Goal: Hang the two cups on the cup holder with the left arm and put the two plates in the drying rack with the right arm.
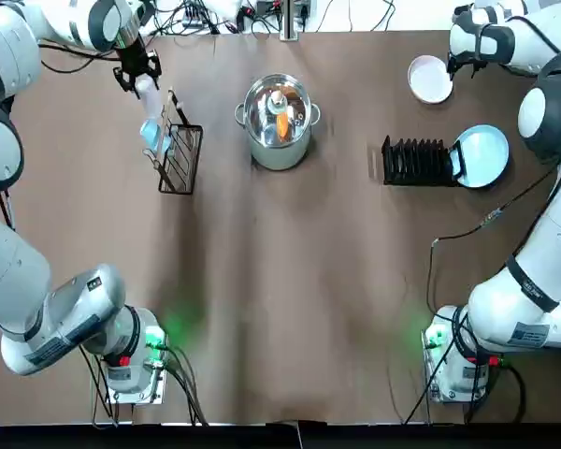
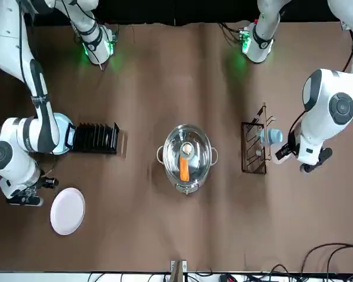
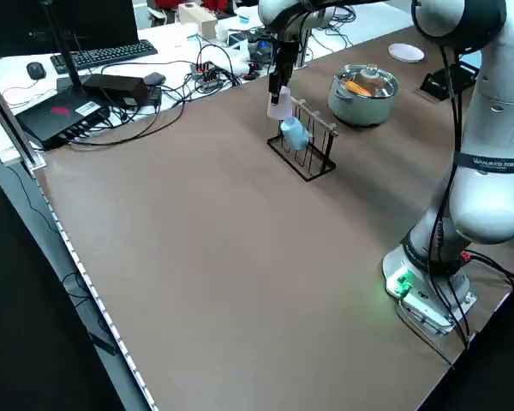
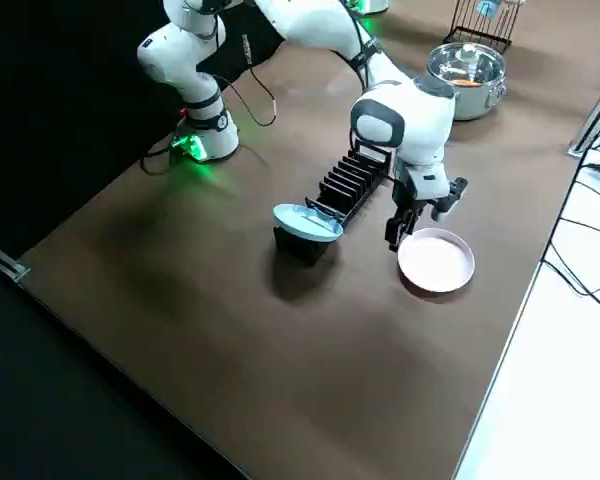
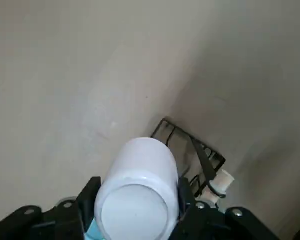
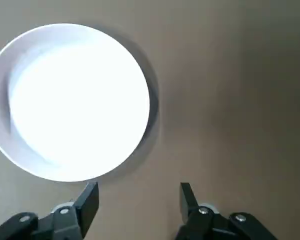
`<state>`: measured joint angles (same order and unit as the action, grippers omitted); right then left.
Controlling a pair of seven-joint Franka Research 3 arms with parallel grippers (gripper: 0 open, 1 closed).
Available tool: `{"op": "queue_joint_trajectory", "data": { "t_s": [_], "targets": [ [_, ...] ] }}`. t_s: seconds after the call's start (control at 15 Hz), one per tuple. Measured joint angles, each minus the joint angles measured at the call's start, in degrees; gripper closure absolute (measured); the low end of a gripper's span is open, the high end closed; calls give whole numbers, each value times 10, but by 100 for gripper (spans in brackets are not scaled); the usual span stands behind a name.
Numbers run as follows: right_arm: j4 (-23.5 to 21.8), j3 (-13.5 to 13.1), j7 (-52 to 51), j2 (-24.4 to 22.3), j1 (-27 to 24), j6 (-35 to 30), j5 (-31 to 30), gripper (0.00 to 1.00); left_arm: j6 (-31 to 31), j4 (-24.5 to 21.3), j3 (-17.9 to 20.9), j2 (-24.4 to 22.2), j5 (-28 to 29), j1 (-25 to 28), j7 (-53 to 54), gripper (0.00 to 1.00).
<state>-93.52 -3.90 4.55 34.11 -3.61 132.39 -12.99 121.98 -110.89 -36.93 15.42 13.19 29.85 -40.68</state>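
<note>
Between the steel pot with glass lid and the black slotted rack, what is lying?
Only bare brown table lies there, as the top view shows.

Broad soft shadows and paler streaks lie over the brown tabletop (image 1: 290, 355), with green glows beside both arm bases. In the right wrist view the white plate (image 6: 77, 102) glares to blank white, a dark crescent shadow along its edge.
</note>
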Motion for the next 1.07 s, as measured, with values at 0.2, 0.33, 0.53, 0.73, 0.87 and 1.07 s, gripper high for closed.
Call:
{"op": "queue_joint_trajectory", "data": {
  "t_s": [0.2,0.33,0.53,0.73,0.87,1.07],
  "targets": [
    [0,-1,3,8,-10,20,5,26,42,-28,0,3,0,0,0,33],
    [0,0,5,14,-14,28,7,26,57,-37,0,9,0,1,0,33],
    [0,0,55,33,-14,53,35,27,65,-39,0,18,0,1,0,33],
    [0,0,153,63,-14,91,39,27,70,-39,0,22,0,1,0,33],
    [0,0,199,82,-14,112,39,27,71,-39,0,26,0,1,0,33],
    [0,0,239,98,-16,119,39,33,73,-39,0,29,0,1,0,33]
  ]
}}
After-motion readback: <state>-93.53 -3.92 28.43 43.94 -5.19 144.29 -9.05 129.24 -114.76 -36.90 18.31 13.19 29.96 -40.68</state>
